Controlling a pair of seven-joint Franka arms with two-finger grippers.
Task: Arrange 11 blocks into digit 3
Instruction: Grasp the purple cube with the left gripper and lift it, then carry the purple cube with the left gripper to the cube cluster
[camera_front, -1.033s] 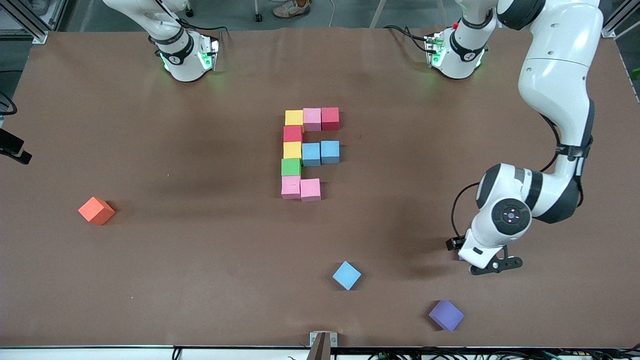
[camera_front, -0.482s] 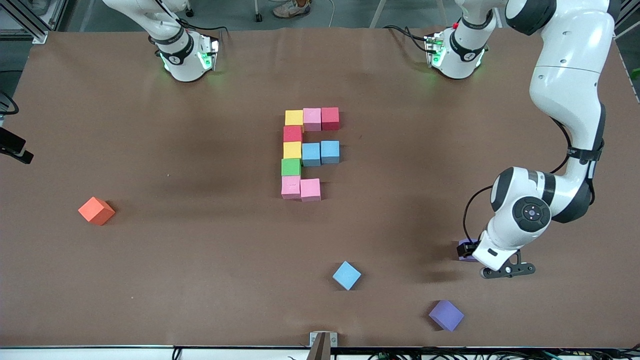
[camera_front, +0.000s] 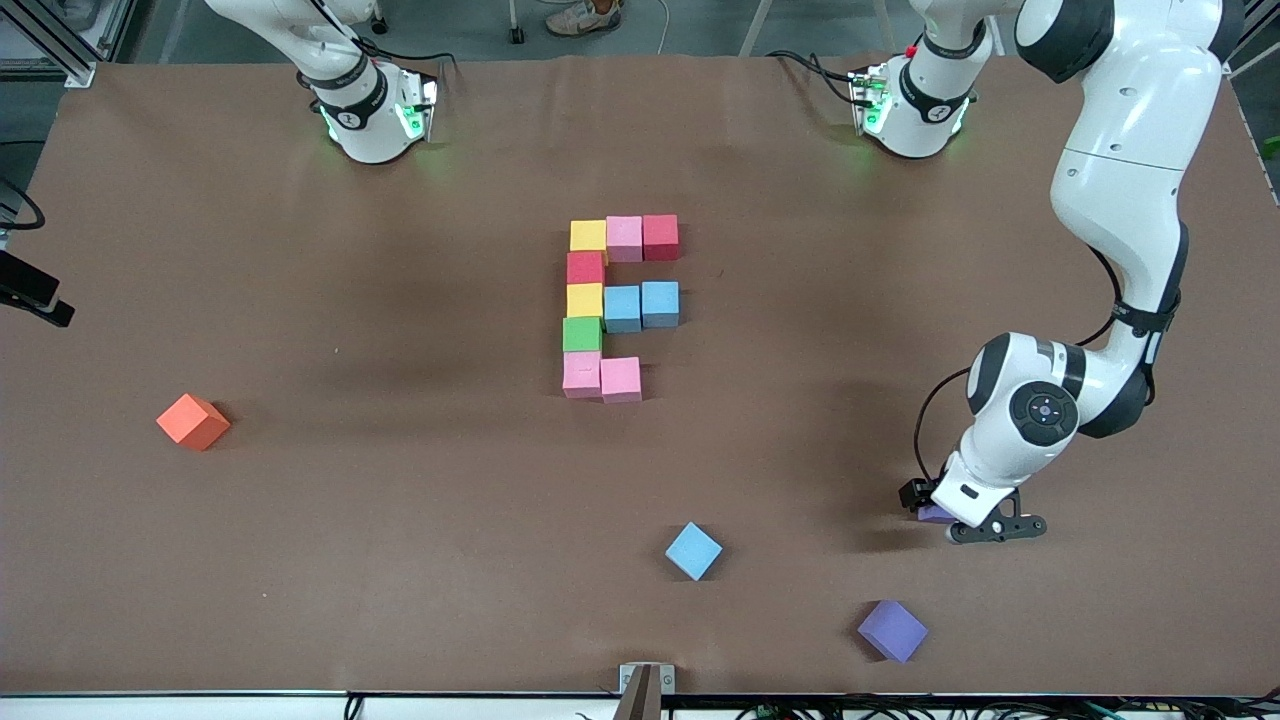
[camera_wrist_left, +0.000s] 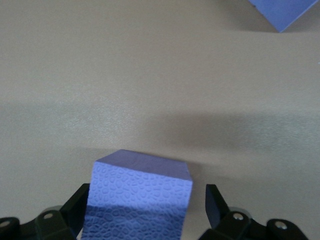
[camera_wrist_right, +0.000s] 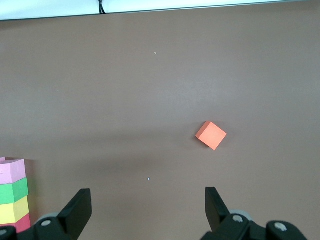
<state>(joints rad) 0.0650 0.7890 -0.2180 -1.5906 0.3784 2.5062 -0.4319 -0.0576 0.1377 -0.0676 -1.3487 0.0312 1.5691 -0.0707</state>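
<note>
Front view: digit 3 (camera_front: 615, 305) sits mid-table, ten cubes placed, its nearest bar one short.
Left gripper (camera_wrist_left: 145, 212), fingers spread, straddles a purple block (camera_wrist_left: 137, 202) near the left arm's end; close squarely before lifting. Right gripper (camera_wrist_right: 147, 210) waits, spread and empty.

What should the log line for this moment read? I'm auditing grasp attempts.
left gripper: open, around purple cube | right gripper: open, waiting over table | figure: ten blocks placed
</note>
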